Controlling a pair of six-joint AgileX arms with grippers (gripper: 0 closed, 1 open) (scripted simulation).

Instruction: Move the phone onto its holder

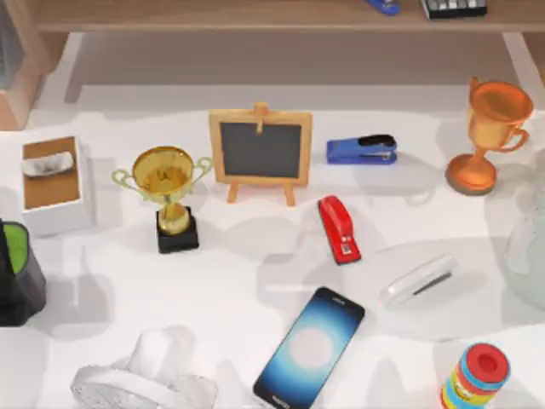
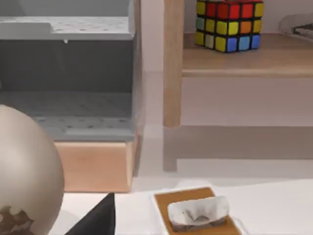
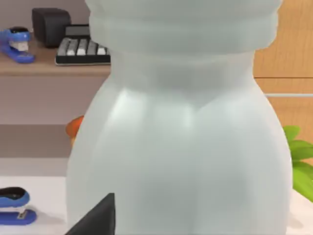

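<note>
The left gripper point(image 2: 95, 220) appeared as a dark wedge at the edge of its wrist view. I could not tell how wide it stood or whether it held anything. Past it sat a tissue box point(image 2: 195, 215), a pale rounded ball point(image 2: 24, 171) and, far back on a wooden shelf point(image 2: 244, 63), a colour cube point(image 2: 227, 24).

The right gripper point(image 3: 95, 220) was the same dark wedge, and again I could not tell its state. It sat close against a translucent white bottle point(image 3: 186, 122), with a keyboard point(image 3: 83, 49) on the shelf behind.

From the top view, the phone point(image 1: 311, 348) lay flat on the white table point(image 1: 230, 273) at the near edge, a little right of centre. Its screen faced up and glowed blue around a pale middle, and its body was turned diagonally. The pale grey holder point(image 1: 417, 281) lay to its left, at the near edge, apart from it. A red stapler point(image 1: 339, 228) sat just beyond the phone, and a small chalkboard easel point(image 1: 261, 151) stood farther back.

A striped can point(image 1: 475, 377) stood near right; its label was too small to read.
</note>
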